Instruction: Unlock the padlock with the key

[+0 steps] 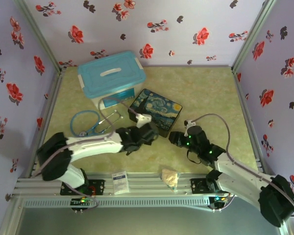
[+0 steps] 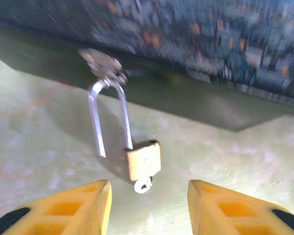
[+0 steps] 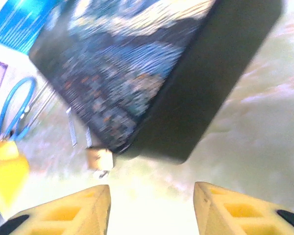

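Note:
The brass padlock (image 2: 143, 160) hangs by its silver shackle (image 2: 108, 115) from the clasp (image 2: 104, 63) of the starry-night box (image 2: 196, 34). One shackle leg stands free of the body. The key's small silvery head (image 2: 143, 185) sticks out of the padlock's underside. My left gripper (image 2: 149, 205) is open just short of the padlock, with nothing between its yellow fingers. My right gripper (image 3: 152, 210) is open too, facing the box's corner (image 3: 122, 63), with the padlock (image 3: 99, 159) and key (image 3: 103, 173) off to its upper left. From above, both grippers (image 1: 154, 133) (image 1: 174, 137) meet at the box's (image 1: 157, 111) near side.
A teal-lidded plastic bin (image 1: 111, 74) stands behind the box. A blue stethoscope (image 1: 90, 123) lies to the left of it. A white packet (image 1: 120, 182) and a crumpled beige wrapper (image 1: 170, 177) rest on the front rail. Flowered walls close in three sides.

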